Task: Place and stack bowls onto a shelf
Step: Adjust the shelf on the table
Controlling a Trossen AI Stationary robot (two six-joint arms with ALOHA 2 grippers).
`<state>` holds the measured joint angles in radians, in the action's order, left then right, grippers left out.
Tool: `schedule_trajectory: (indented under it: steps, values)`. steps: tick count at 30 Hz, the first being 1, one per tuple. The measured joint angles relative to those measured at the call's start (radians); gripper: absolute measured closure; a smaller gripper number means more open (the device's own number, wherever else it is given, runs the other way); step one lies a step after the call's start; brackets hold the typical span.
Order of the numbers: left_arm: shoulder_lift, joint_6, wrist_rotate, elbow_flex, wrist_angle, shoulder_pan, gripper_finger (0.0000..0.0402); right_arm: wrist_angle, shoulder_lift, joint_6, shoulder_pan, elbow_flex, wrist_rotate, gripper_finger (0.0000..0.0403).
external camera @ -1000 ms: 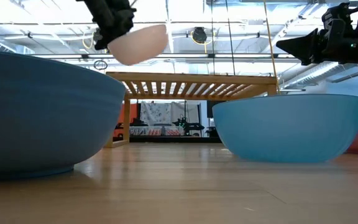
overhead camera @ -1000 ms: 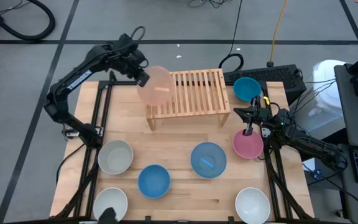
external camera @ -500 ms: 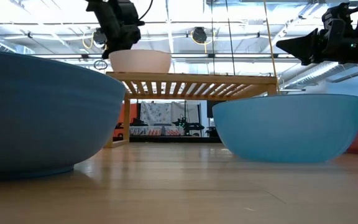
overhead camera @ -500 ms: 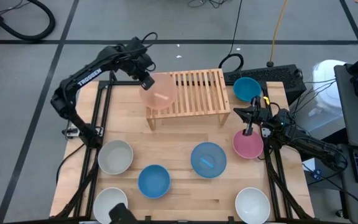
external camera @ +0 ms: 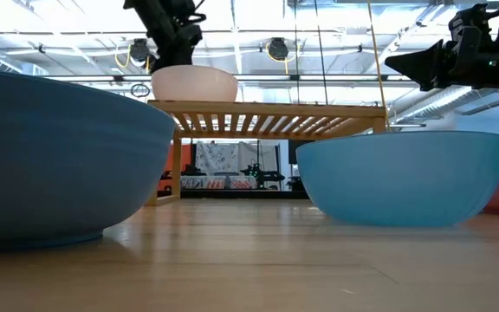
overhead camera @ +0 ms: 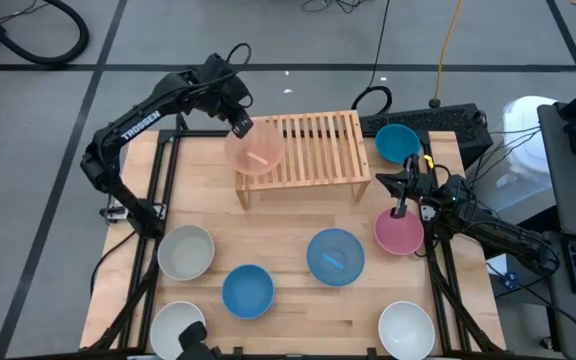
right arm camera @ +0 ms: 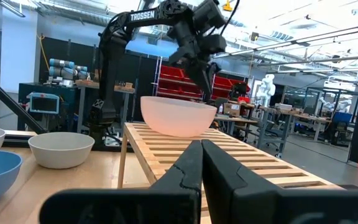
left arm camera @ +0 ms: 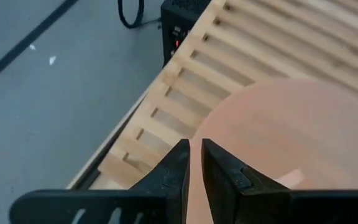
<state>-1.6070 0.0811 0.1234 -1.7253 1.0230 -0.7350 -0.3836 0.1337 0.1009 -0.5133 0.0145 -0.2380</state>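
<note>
So far, one pale pink bowl (overhead camera: 256,149) sits on shelf (overhead camera: 318,150), its rim just released by my left pincer (overhead camera: 241,127) — seven bowls remain below; right pincer (overhead camera: 400,211) clenched, empty.

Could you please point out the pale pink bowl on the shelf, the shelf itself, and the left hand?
pale pink bowl (external camera: 194,85), low view, on its outer wall.
shelf (overhead camera: 323,145), high view, on the bare slats.
left hand (overhead camera: 244,127), high view, at its fingertips over the bowl's rim.
</note>
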Motion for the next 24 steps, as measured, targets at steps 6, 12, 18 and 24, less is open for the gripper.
schedule_trajectory:
  steps: [6,12,18,24]
  values:
    - [0.001,0.015,0.000,-0.195,0.188,0.003,0.0355,0.000,0.000,0.000,0.000,0.000,0.000,0.0403]
    - [0.007,0.002,-0.043,-0.387,0.458,0.012,0.0355,0.000,0.000,0.000,0.000,0.000,0.000,0.0403]
    - [0.091,0.015,-0.046,-0.407,0.507,0.023,0.0355,0.000,0.000,0.000,0.000,0.000,0.000,0.0403]
    - [0.231,-0.057,-0.021,-0.406,0.533,0.024,0.0355,0.000,0.000,-0.010,0.000,0.000,0.000,0.0403]
